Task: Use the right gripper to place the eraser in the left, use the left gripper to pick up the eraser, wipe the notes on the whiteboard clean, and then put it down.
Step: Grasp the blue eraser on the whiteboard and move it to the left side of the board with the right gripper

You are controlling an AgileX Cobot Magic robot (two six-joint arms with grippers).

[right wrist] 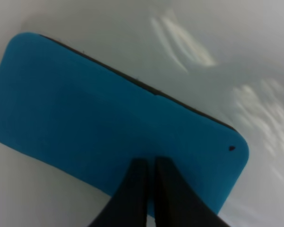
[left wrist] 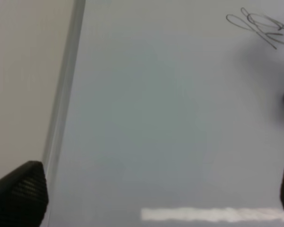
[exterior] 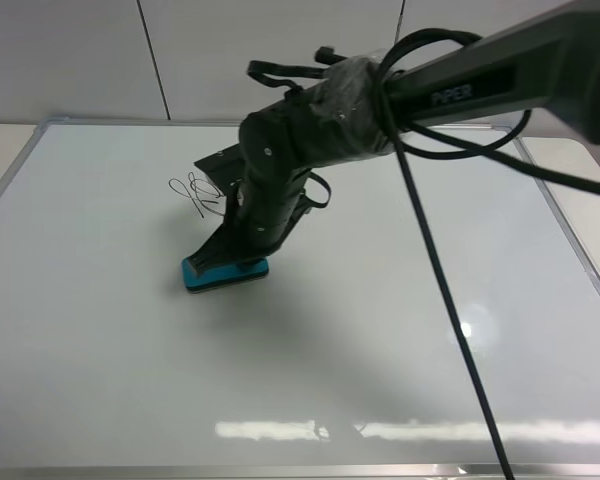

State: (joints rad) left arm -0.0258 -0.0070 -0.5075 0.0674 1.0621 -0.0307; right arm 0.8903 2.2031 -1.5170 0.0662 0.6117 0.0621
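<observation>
My right gripper, fingers squeezed together, presses the teal-blue felt eraser, maybe to slide it toward nine o'clock.

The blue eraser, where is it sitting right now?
In the high view the eraser lies on the whiteboard, left of centre, just below the notes, with the right arm's fingers shut directly over it.

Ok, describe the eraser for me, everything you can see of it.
The eraser is a rounded-rectangle block, with a teal felt-like face over a thin black base and a small dark speck near one corner. It lies flat on the whiteboard, left of centre, near the notes but apart from them. The right gripper, shut, appears to rest its tips on the top face.
</observation>
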